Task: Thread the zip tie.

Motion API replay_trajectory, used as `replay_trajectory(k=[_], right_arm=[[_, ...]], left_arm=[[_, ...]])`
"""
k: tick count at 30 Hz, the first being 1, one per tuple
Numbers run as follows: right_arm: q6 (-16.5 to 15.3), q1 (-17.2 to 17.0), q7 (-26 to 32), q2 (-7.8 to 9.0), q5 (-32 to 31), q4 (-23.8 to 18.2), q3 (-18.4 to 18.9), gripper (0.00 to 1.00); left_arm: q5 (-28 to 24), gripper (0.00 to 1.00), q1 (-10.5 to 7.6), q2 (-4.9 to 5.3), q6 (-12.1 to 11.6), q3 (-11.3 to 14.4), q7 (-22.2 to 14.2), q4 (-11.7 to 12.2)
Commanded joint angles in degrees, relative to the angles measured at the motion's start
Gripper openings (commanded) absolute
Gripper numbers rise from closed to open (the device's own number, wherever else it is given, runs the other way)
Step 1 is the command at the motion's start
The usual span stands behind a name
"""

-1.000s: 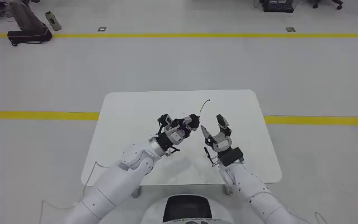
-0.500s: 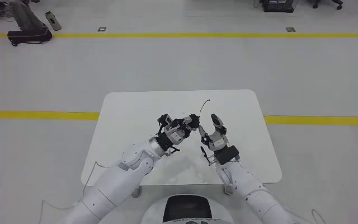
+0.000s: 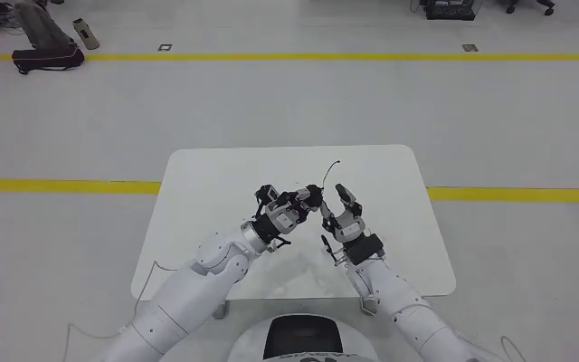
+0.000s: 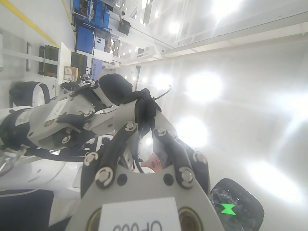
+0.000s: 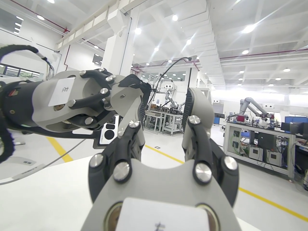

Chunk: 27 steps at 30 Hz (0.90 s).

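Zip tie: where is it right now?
Top view: the zip tie is pinched in the left gripper above the table middle, its free end curving away from the robot, with the open right gripper close beside it.

Both my arms are bent inward in front of me, forearms angling toward each other so that the two grippers sit just beside one another. My left gripper (image 3: pixel 313 194) points across toward the right one, its fingers (image 5: pixel 127 94) pressed together on the zip tie (image 3: pixel 330 170). My right gripper (image 3: pixel 331 201) tilts upward and forward with its fingers (image 5: pixel 197 102) spread wide apart, one of them close by the left gripper's tips.
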Motion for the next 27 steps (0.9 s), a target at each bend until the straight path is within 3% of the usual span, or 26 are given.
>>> replay_trajectory(k=[1, 16, 27], right_arm=[[-0.1, 0.1, 0.0, -0.09, -0.1, 0.1, 0.0, 0.31], [-0.9, 0.5, 0.3, -0.96, -0.7, 1.0, 0.4, 0.22], [-1.7, 0.9, 0.3, -1.62, -0.5, 1.7, 0.6, 0.21]], left_arm=[[0.0, 0.0, 0.0, 0.0, 0.0, 0.0, 0.0, 0.0], [0.0, 0.0, 0.0, 0.0, 0.0, 0.0, 0.0, 0.0], [0.0, 0.0, 0.0, 0.0, 0.0, 0.0, 0.0, 0.0]])
